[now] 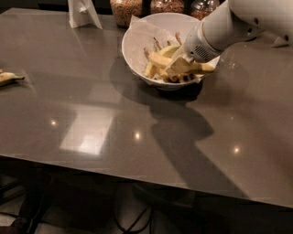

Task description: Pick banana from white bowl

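The white bowl [137,43] stands at the back of the grey table, lined with crumpled white paper. Several bananas lie in it. The long yellow banana [158,59] lies across the bowl's middle, and its far end pokes out past my wrist at the right rim. My gripper [179,66] reaches down into the bowl from the right, right on this banana and covering its middle. Smaller greenish bananas with brown stems lie behind and below it.
A small lone banana [8,77] lies at the table's left edge. Glass jars of grains [126,9] stand behind the bowl. A white folded stand [83,13] is at the back left. The table's front edge runs across the lower part of the view.
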You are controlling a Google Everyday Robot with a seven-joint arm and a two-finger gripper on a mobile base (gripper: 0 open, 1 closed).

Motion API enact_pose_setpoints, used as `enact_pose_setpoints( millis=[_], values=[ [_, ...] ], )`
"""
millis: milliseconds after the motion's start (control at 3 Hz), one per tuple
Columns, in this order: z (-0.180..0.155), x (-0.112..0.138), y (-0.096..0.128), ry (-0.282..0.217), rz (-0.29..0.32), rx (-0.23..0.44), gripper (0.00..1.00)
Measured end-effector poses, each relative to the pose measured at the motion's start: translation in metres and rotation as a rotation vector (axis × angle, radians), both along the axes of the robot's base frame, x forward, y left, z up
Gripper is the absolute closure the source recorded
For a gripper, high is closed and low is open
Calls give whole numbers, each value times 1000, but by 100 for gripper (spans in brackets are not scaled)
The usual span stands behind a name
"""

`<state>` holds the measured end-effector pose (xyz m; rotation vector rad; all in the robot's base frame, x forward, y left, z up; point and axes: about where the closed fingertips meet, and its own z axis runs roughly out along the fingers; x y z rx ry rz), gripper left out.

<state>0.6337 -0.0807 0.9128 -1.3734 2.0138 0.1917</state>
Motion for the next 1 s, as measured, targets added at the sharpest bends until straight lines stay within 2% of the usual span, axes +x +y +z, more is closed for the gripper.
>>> enact_pose_setpoints(
  millis=[333, 1000],
  values=[
    [17, -5, -3, -41, 13, 8, 100],
    [73, -33, -13, -161, 75, 14, 100]
  ],
)
